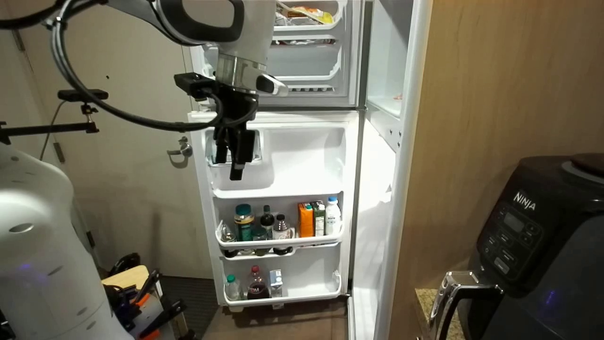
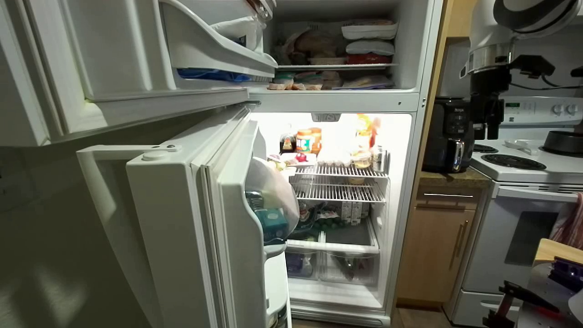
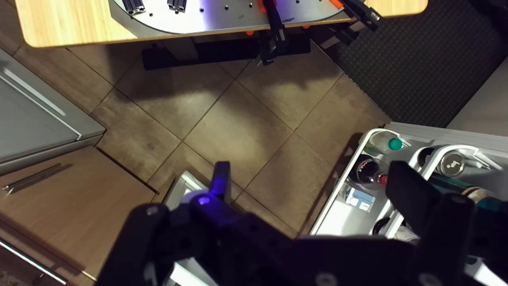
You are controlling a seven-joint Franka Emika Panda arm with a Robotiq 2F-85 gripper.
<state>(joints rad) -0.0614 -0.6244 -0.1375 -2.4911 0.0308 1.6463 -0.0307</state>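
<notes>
Widely spread, the gripper hangs pointing downward, apart from the open refrigerator door, which in an exterior view lies about 4 o'clock from it. At 5 o'clock, the upper door shelf carries bottles and cartons; between 5 and 6 o'clock, the lower door shelf carries a red-capped bottle, a green-capped bottle and a small carton. They seem to stand upright behind a raised front, probably so that they do not fall out when the door swings. In the wrist view, toward 12 o'clock, black clamps sit at the edge of the work table; I suppose that they hold the metal plate in its place. About the gripper itself: its two fingers stand far from each other, and nothing is pinched between them. Across this gap the wrist view shows the tiled floor and, at 3 o'clock, a part of the door shelves, all lying well below. No contact with the door, or with any bottle or carton, is visible. Nearest to the gripper seems to be the refrigerator door, but I cannot tell exactly how far off it is.
</notes>
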